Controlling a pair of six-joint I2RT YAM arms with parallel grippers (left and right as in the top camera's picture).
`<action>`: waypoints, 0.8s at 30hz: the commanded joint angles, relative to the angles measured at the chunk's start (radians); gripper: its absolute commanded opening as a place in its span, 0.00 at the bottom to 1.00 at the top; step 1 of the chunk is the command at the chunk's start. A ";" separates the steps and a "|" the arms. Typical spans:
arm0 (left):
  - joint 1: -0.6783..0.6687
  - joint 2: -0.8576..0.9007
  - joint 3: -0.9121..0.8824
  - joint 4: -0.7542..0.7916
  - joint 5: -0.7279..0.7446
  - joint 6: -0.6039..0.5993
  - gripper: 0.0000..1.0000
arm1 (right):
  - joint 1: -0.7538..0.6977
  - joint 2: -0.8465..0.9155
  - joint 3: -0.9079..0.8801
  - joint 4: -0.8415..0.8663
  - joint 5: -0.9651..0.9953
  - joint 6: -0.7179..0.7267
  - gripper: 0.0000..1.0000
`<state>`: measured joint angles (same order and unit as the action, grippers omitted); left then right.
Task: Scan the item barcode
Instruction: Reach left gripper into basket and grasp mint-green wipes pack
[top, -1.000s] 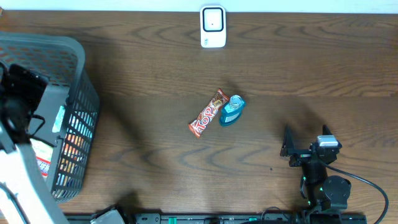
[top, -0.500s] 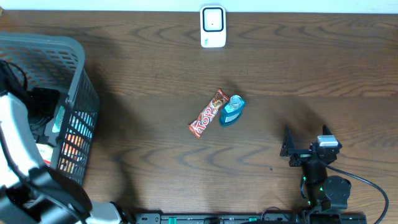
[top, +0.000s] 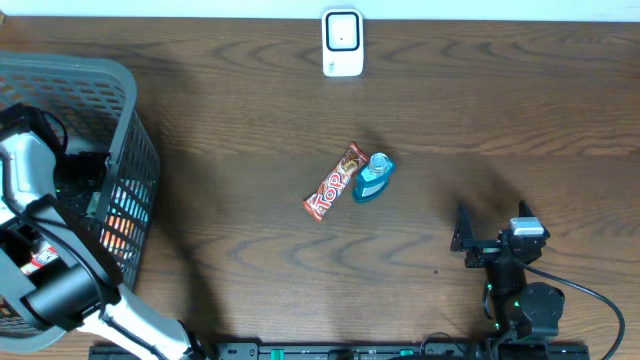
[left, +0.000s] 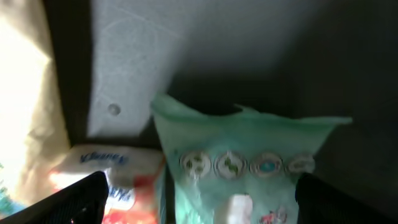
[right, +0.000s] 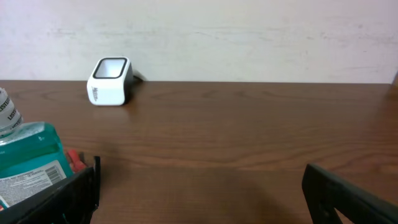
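Note:
In the left wrist view my left gripper (left: 205, 208) is open low inside the grey basket (top: 130, 110). A pale green packet (left: 249, 168) lies between its two dark fingers (left: 68, 202), untouched. A white and red packet (left: 106, 174) lies beside it on the left. Overhead, the left arm (top: 30, 170) reaches down into the basket. The white barcode scanner (top: 342, 42) stands at the table's far edge and also shows as the scanner (right: 110, 81) in the right wrist view. My right gripper (top: 462, 238) rests open at the front right, holding nothing.
A red candy bar (top: 335, 182) and a blue bottle (top: 373, 177) lie side by side mid-table; the bottle (right: 28, 162) is just left of the right gripper's fingers. More packets (top: 120, 230) show through the basket wall. A wall stands behind the scanner.
The left arm has swung over the basket and lowered its gripper inside it. The right arm, the scanner and the mid-table items have not moved.

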<state>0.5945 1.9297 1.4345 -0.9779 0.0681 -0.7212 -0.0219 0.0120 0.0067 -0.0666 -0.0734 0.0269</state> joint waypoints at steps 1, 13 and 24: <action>-0.003 0.038 -0.006 0.021 -0.017 0.021 0.96 | 0.008 -0.005 -0.001 -0.003 0.004 0.014 0.99; -0.055 0.064 -0.023 0.079 -0.043 0.021 0.38 | 0.008 -0.005 -0.001 -0.003 0.004 0.014 0.99; -0.016 -0.095 0.118 0.016 -0.042 0.055 0.36 | 0.008 -0.005 -0.001 -0.003 0.004 0.014 0.99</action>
<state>0.5564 1.9533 1.4693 -0.9463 0.0463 -0.6819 -0.0219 0.0120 0.0067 -0.0666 -0.0734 0.0269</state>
